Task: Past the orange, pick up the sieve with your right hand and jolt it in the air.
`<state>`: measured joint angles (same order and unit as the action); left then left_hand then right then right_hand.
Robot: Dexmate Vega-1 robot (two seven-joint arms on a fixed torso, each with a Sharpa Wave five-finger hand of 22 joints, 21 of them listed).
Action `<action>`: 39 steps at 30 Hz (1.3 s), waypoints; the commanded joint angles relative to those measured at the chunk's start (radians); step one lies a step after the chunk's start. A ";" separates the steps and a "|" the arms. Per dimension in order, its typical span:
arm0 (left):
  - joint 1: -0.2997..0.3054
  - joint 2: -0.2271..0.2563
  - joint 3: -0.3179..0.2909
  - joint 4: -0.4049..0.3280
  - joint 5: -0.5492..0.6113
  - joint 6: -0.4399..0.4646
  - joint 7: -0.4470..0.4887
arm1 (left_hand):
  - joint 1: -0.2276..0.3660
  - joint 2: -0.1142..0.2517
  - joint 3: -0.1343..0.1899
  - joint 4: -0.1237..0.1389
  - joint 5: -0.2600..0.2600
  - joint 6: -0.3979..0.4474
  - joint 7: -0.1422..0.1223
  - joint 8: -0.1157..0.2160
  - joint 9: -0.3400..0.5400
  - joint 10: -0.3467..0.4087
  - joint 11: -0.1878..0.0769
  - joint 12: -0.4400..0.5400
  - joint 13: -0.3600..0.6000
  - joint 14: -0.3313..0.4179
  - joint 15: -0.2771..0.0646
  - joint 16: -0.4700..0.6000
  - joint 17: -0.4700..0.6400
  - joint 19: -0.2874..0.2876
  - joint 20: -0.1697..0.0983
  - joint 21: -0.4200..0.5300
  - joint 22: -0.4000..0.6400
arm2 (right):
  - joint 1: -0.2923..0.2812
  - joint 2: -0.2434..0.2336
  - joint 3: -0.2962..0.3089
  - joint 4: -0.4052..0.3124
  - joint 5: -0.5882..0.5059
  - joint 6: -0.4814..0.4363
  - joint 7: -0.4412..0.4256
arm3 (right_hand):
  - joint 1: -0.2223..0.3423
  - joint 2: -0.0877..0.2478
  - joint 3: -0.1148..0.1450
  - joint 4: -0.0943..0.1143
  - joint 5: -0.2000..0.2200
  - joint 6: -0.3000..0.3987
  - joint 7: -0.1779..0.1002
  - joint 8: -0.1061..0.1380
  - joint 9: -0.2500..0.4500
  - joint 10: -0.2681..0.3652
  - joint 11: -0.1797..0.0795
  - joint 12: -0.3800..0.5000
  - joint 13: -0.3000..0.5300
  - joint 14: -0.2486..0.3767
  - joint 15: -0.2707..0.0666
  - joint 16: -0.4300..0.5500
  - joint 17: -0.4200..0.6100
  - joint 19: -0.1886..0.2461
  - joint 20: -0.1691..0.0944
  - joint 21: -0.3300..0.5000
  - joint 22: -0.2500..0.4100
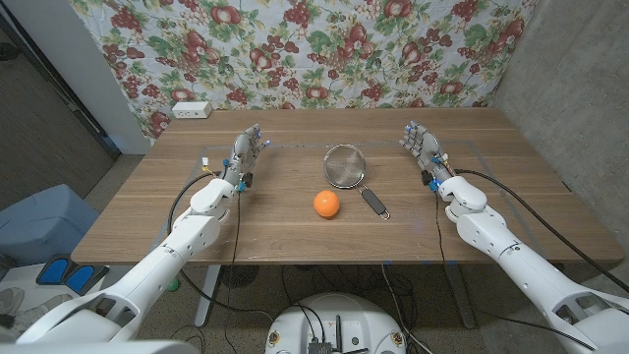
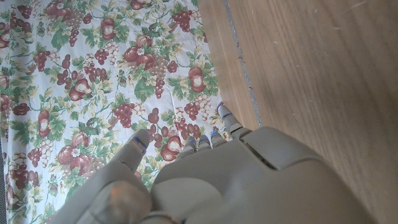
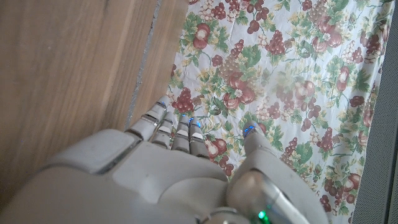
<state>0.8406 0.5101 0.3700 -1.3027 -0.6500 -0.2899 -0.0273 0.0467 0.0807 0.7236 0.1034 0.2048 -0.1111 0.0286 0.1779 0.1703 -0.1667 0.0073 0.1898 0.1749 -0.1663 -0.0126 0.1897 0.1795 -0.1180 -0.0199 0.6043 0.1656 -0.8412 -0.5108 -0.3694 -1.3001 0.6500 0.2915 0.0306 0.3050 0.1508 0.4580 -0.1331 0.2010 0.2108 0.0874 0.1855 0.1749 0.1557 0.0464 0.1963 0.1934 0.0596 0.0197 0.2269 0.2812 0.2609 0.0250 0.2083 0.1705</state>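
Nearest the desk's (image 1: 147,231) front edge lies the orange (image 1: 327,204); just beyond it sits the sieve (image 1: 345,165), empty, handle toward the front right. Left hand (image 1: 246,153) and right hand (image 1: 423,147) hold nothing, fingers extended, well apart from the sieve.

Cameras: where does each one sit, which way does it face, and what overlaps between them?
Head view: on the robot's head, looking down at the wooden table with round orange fruit and metal mesh sieve; both arms, left hand, right hand show.
Left wrist view: on the left wrist, along the left hand's palm side toward the floral fruit-print cloth.
Right wrist view: on the right wrist, along the right hand's palm side toward the same cloth.
Shared: all three show table and cloth.
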 commanded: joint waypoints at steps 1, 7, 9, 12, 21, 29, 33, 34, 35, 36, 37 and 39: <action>0.005 0.001 -0.003 -0.006 -0.001 0.000 0.004 | 0.000 0.088 0.008 0.000 0.005 -0.007 0.000 0.004 0.002 -0.038 -0.001 0.003 0.002 -0.015 -0.002 0.003 0.002 -0.009 -0.001 0.005 0.004 | -0.002 0.001 0.000 0.001 0.000 0.005 0.001 | 0.001 0.004 0.005 0.000 0.006 0.009 -0.002 0.005 0.005 0.008 -0.001 0.004 0.004 0.006 0.000 0.006 0.004 0.004 -0.003 0.002 0.001; 0.004 0.002 -0.005 -0.003 -0.001 -0.006 -0.001 | 0.000 0.087 0.008 0.000 0.005 -0.007 0.000 0.004 0.002 -0.038 -0.001 0.003 0.002 -0.015 -0.002 0.002 0.002 -0.008 0.000 0.003 0.004 | -0.002 0.001 -0.002 -0.001 -0.002 0.001 -0.002 | 0.002 0.004 0.005 0.000 0.006 0.009 -0.001 0.004 0.005 0.008 -0.001 0.004 0.004 0.005 0.000 0.005 0.003 0.004 -0.003 0.001 0.001; 0.002 0.002 -0.004 0.000 -0.002 -0.007 -0.005 | 0.000 0.087 0.008 0.000 0.005 -0.007 0.000 0.004 0.002 -0.038 -0.003 0.003 0.002 -0.015 -0.003 0.002 0.002 -0.008 -0.001 0.002 0.004 | -0.002 0.002 -0.001 -0.003 -0.002 0.002 -0.003 | 0.002 0.004 0.005 0.000 0.006 0.009 -0.002 0.004 0.005 0.008 -0.001 0.004 0.004 0.005 0.000 0.005 0.003 0.004 -0.004 0.000 0.001; 0.001 0.002 -0.005 0.003 -0.003 -0.008 -0.008 | 0.000 0.086 0.009 0.000 0.005 -0.007 0.000 0.004 0.002 -0.038 -0.003 0.003 0.002 -0.015 -0.003 0.002 0.002 -0.007 -0.001 0.001 0.005 | -0.003 0.001 -0.002 -0.007 -0.003 -0.002 -0.007 | 0.002 0.004 0.005 -0.001 0.006 0.009 -0.002 0.004 0.005 0.009 -0.001 0.004 0.004 0.005 -0.001 0.005 0.002 0.005 -0.003 0.000 0.001; -0.008 0.002 -0.003 0.015 -0.004 -0.004 -0.016 | 0.000 0.084 0.009 -0.001 0.005 -0.006 -0.002 0.004 0.002 -0.037 -0.004 0.003 0.002 -0.012 -0.003 0.003 0.001 -0.005 0.003 -0.003 0.005 | 0.003 0.009 -0.005 0.005 -0.003 0.002 -0.002 | 0.002 0.004 0.005 -0.001 0.006 0.008 -0.002 0.004 0.005 0.009 -0.002 0.004 0.004 0.005 -0.001 0.005 0.001 0.006 -0.003 -0.002 0.001; -0.017 0.029 0.017 -0.014 0.066 0.023 0.042 | 0.082 0.002 -0.019 -0.208 -0.028 0.052 -0.078 0.014 0.006 0.052 -0.019 0.021 0.004 0.162 0.056 0.019 -0.007 0.146 0.100 -0.025 0.007 | 0.005 0.008 -0.007 0.006 -0.002 -0.006 -0.004 | 0.002 0.005 0.004 -0.001 0.007 0.007 -0.010 0.003 0.005 0.006 -0.006 0.002 0.004 0.005 0.029 0.005 0.000 0.003 0.022 -0.005 0.002; -0.028 0.037 0.027 -0.019 0.096 0.031 0.056 | 0.098 -0.003 -0.026 -0.247 -0.032 0.079 -0.082 0.019 0.006 0.132 -0.013 0.039 0.005 0.207 0.056 0.020 -0.006 0.183 0.102 -0.031 0.009 | 0.008 0.008 -0.006 0.009 -0.001 -0.007 -0.002 | 0.001 0.005 0.003 0.001 0.007 0.007 -0.011 0.004 0.005 0.005 -0.006 0.002 0.005 0.010 0.036 0.008 0.000 0.006 0.033 -0.005 0.002; -0.031 0.037 0.030 -0.017 0.099 0.032 0.054 | 0.099 -0.003 -0.026 -0.249 -0.032 0.082 -0.081 0.019 0.006 0.134 -0.013 0.039 0.005 0.210 0.055 0.020 -0.006 0.184 0.101 -0.031 0.009 | 0.008 0.008 -0.006 0.010 -0.001 -0.006 -0.002 | 0.000 0.005 0.003 0.001 0.007 0.007 -0.012 0.004 0.005 0.005 -0.006 0.002 0.005 0.009 0.034 0.008 0.000 0.007 0.034 -0.004 0.002; -0.035 0.037 0.032 -0.014 0.103 0.031 0.052 | 0.100 -0.004 -0.027 -0.251 -0.032 0.084 -0.080 0.020 0.006 0.137 -0.012 0.039 0.005 0.214 0.056 0.021 -0.006 0.186 0.101 -0.032 0.009 | 0.010 0.008 -0.007 0.011 -0.003 -0.006 0.000 | 0.000 0.005 0.003 0.001 0.007 0.007 -0.012 0.004 0.005 0.006 -0.006 0.002 0.005 0.012 0.036 0.009 0.000 0.007 0.035 -0.004 0.002; -0.038 0.038 0.035 -0.013 0.111 0.031 0.054 | 0.100 -0.004 -0.027 -0.252 -0.032 0.086 -0.079 0.020 0.006 0.139 -0.011 0.039 0.005 0.216 0.055 0.021 -0.006 0.186 0.101 -0.032 0.009 | 0.010 0.008 -0.006 0.012 -0.002 -0.007 0.000 | 0.000 0.005 0.003 0.001 0.007 0.008 -0.011 0.004 0.005 0.006 -0.006 0.002 0.005 0.013 0.037 0.009 0.000 0.008 0.034 -0.004 0.003; -0.040 0.040 0.038 -0.016 0.120 0.034 0.059 | 0.103 -0.006 -0.028 -0.257 -0.032 0.093 -0.076 0.021 0.006 0.145 -0.012 0.039 0.006 0.226 0.056 0.023 -0.006 0.193 0.102 -0.033 0.009 | 0.010 0.008 -0.006 0.011 0.000 -0.009 -0.001 | 0.000 0.005 0.003 0.001 0.007 0.008 -0.011 0.004 0.005 0.007 -0.007 0.003 0.005 0.014 0.037 0.010 0.000 0.009 0.034 -0.004 0.003; -0.048 0.046 0.047 -0.017 0.139 0.037 0.060 | 0.111 -0.008 -0.031 -0.267 -0.033 0.112 -0.069 0.023 0.006 0.162 -0.013 0.040 0.006 0.263 0.056 0.029 -0.005 0.204 0.110 -0.037 0.010 | 0.012 0.006 -0.007 0.014 -0.001 -0.008 0.003 | -0.001 0.005 0.003 0.002 0.007 0.009 -0.010 0.004 0.005 0.007 -0.006 0.002 0.005 0.015 0.036 0.010 0.000 0.010 0.034 -0.004 0.003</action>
<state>0.8197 0.5349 0.3872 -1.3094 -0.5949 -0.2734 0.0010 0.1420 0.0700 0.6933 -0.1529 0.1769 -0.0191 -0.0409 0.1928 0.1750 -0.0184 -0.0040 0.2210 0.1796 0.0643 0.0444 0.2082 0.1702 0.0741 0.0823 0.5725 0.1708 -0.8354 -0.5037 -0.3748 -1.2933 0.6474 0.2876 0.0274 0.3056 0.1502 0.4584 -0.1337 0.2010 0.2161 0.0818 0.1854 0.1745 0.1555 0.0464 0.1963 0.1930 0.0680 0.0503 0.2277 0.2785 0.2676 0.0540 0.2033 0.1703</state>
